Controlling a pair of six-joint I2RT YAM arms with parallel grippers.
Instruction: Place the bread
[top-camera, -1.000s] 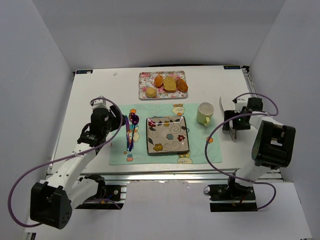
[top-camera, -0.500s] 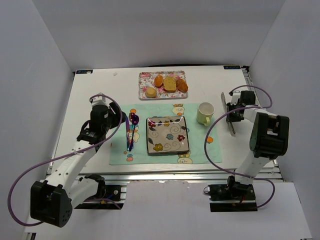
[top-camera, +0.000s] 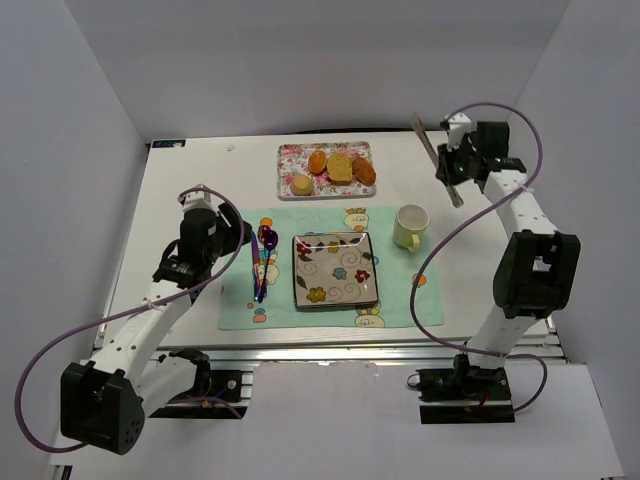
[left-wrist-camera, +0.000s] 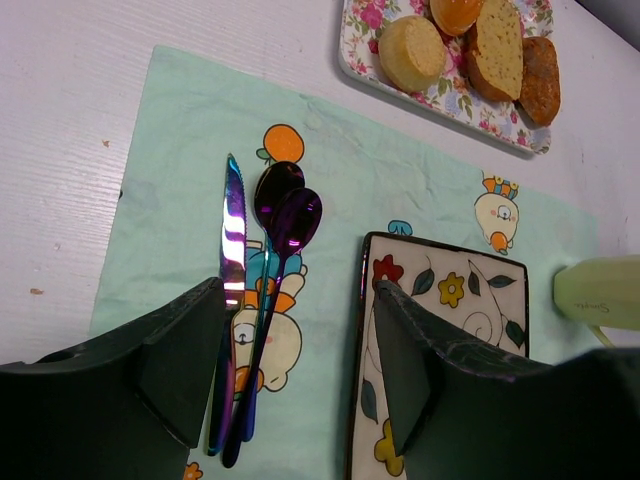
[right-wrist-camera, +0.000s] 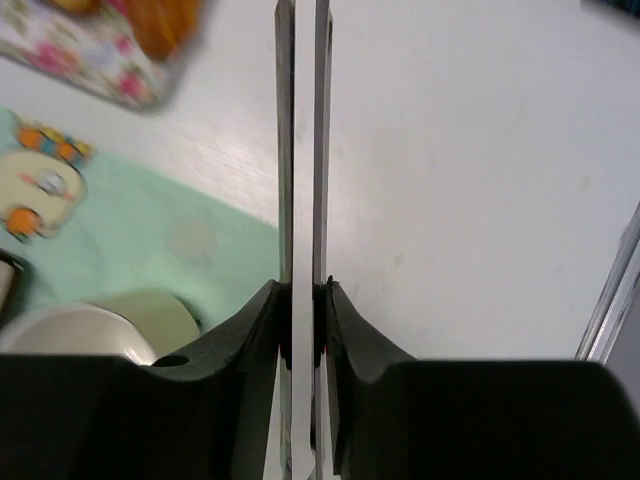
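Note:
Several bread pieces (top-camera: 340, 167) lie on a floral tray (top-camera: 290, 155) at the back of the table; the left wrist view shows the bread (left-wrist-camera: 495, 50) and tray (left-wrist-camera: 360, 60) at its top edge. A flowered square plate (top-camera: 335, 270) sits bare on the green placemat (top-camera: 400, 290). My right gripper (top-camera: 452, 165) is raised at the back right, shut on metal tongs (top-camera: 430, 142). In the right wrist view the two tong blades (right-wrist-camera: 285, 150) run straight out from the pinching gripper (right-wrist-camera: 302, 290). My left gripper (left-wrist-camera: 300, 300) hangs open above the mat's left edge, left of the cutlery.
A pale green cup (top-camera: 410, 226) stands right of the plate, below the tongs' path toward the tray. A knife (left-wrist-camera: 233, 240) and two purple spoons (left-wrist-camera: 285, 215) lie on the mat's left side. White walls enclose the table on three sides.
The right gripper closed on the tongs at the table's right side, lifted them and swung to the back right. The left arm has barely moved.

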